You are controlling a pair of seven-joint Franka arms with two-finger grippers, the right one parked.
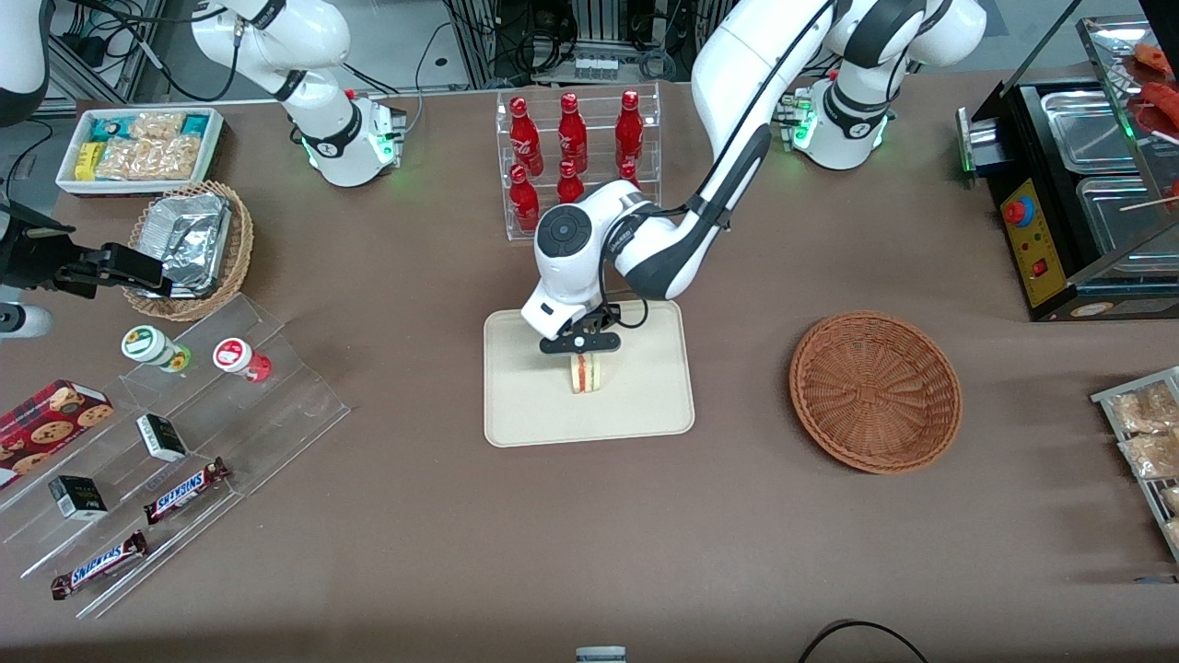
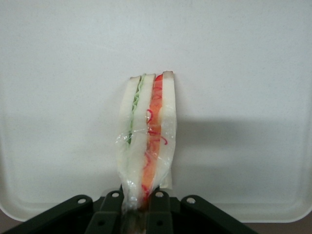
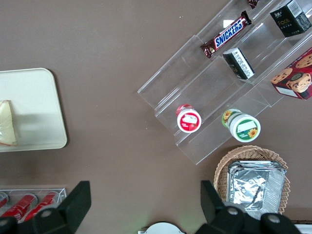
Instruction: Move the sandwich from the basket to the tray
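The sandwich [image 1: 586, 373], a wrapped wedge of white bread with red and green filling, stands on its edge on the cream tray [image 1: 525, 414] at the table's middle. My left gripper [image 1: 580, 345] is right above it, shut on its top corner. In the left wrist view the sandwich [image 2: 146, 136] sits between the black fingers [image 2: 109, 212] against the tray's pale surface [image 2: 243, 73]. The reddish-brown wicker basket [image 1: 875, 391] sits empty beside the tray, toward the working arm's end. The sandwich's corner [image 3: 7, 124] and the tray [image 3: 34, 107] also show in the right wrist view.
A clear rack of red bottles [image 1: 576, 147] stands farther from the front camera than the tray. A clear stepped stand [image 1: 175, 442] with snack bars and cups, a tan basket with foil containers [image 1: 193, 244] and a white snack box [image 1: 138, 147] lie toward the parked arm's end. A black food warmer [image 1: 1078, 184] stands toward the working arm's end.
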